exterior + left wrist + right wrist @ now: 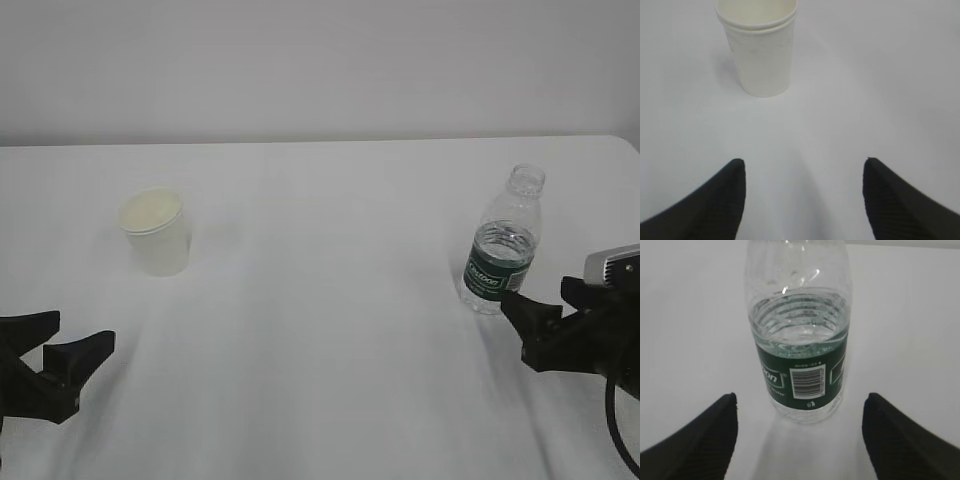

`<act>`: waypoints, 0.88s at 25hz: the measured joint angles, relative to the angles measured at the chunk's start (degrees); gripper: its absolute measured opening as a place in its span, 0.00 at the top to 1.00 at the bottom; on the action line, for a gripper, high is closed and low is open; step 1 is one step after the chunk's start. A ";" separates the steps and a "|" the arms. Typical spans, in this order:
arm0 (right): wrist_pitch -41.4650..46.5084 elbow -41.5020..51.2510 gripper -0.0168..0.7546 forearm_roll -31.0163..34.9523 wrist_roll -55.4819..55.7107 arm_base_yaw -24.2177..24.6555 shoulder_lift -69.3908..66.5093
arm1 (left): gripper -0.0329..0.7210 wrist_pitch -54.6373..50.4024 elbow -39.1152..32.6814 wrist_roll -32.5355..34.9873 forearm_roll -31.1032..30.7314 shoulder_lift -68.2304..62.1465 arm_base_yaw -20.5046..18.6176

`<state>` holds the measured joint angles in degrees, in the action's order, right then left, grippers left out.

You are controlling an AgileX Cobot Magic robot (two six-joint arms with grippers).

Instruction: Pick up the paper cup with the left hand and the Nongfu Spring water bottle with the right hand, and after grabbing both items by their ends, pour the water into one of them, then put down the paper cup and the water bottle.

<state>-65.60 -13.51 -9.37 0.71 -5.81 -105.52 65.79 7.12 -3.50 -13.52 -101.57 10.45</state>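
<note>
The paper cup (156,231) stands upright on the counter (330,300), ahead of my left hand (62,350), which gapes wide and empty. The Nongfu Spring water bottle (503,243), part full, stands just before my right hand (545,310), also wide open and empty. Nothing is grasped yet; lifting, pouring and setting down all remain.

A white tabletop (330,300) fills most of the exterior view, its cloth-like surface showing faint soft creases. Its far edge runs straight across, meeting a plain, pale grey-white wall (320,65) behind. The light is even and diffuse, casting only weak, blurred shadows.
</note>
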 joint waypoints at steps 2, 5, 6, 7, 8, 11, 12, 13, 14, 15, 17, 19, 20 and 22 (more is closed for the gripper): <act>0.00 -0.63 0.21 0.00 0.84 0.00 -1.29 | 0.26 0.00 0.00 0.00 0.00 0.00 0.00; 0.00 -1.68 0.21 0.00 1.33 0.00 -3.18 | 0.26 0.00 0.00 0.00 0.00 0.00 0.00; 0.00 -2.04 0.21 0.00 1.33 0.00 -3.73 | 0.26 0.00 0.00 0.00 0.00 0.00 0.00; 0.00 -2.44 0.21 0.00 1.37 0.00 -4.20 | 0.26 0.00 0.00 0.00 0.00 0.00 0.00; 0.00 -2.79 0.21 0.00 1.37 0.00 -4.59 | 0.26 0.00 0.00 0.00 0.00 0.00 0.00; 0.00 -4.01 0.21 0.00 1.46 0.00 -5.44 | 0.26 0.00 0.00 0.00 0.00 0.00 0.00; 0.00 -4.42 0.21 0.00 1.46 0.00 -5.57 | 0.26 0.00 0.00 0.00 0.00 0.00 0.00; 0.00 -4.87 0.21 0.00 1.46 0.00 -5.97 | 0.26 0.00 0.00 0.00 0.00 0.00 0.00; 0.00 -5.31 0.21 0.00 1.46 0.00 -6.37 | 0.26 0.00 0.00 0.00 0.00 0.00 0.00; 0.00 -5.62 0.21 0.00 1.56 0.00 -6.68 | 0.26 0.00 0.00 0.00 0.00 0.00 0.00; 0.00 -6.54 0.21 0.00 1.50 0.00 -7.81 | 0.26 0.00 0.00 0.00 0.00 0.00 0.00; 0.00 -7.45 0.21 0.00 1.59 0.00 -8.64 | 0.26 0.00 0.00 0.00 0.00 0.00 0.00; 0.00 -7.86 0.21 0.00 1.59 0.00 -8.99 | 0.26 0.00 0.00 0.00 0.10 0.00 0.00; 0.00 -8.58 0.21 0.00 1.59 0.00 -9.41 | 0.26 0.00 0.00 0.00 0.10 0.00 0.00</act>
<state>-65.60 -22.09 -9.37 2.30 -5.81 -114.93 65.79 7.12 -3.50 -13.41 -101.57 10.45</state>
